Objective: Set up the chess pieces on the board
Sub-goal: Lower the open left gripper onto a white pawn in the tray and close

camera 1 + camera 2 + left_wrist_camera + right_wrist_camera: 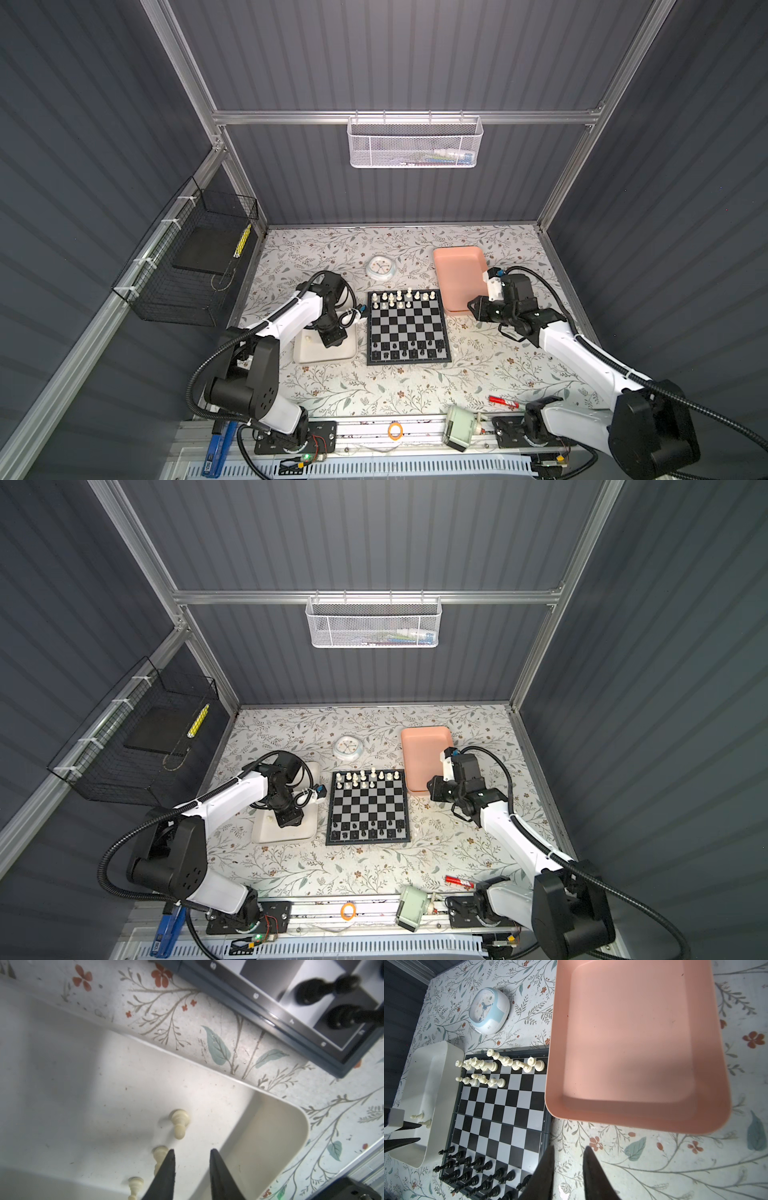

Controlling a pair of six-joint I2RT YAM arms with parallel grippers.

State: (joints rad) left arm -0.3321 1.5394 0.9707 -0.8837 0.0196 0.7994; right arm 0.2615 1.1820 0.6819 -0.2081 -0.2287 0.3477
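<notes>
In the left wrist view, one cream pawn [159,1157] lies partly behind a finger [166,1176] of the left claw [192,1154], and another [135,1187] beside it runs off the picture's edge. Beyond that claw, two black pieces [324,989] are blurred. In both top views the claw's tips are hidden under its wrist.

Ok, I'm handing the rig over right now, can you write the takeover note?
Left gripper: open, empty, low over the cream-white rectangular tray, beside three small cream pawns lying there.
Right gripper: open, empty, over the floral tabletop between the chequered black-and-grey board and the pink rectangular tray, which looks empty.
Done: black pieces fill the near two rows; white back row set, about half its pawn row.
Left: remaining white pawns.
</notes>
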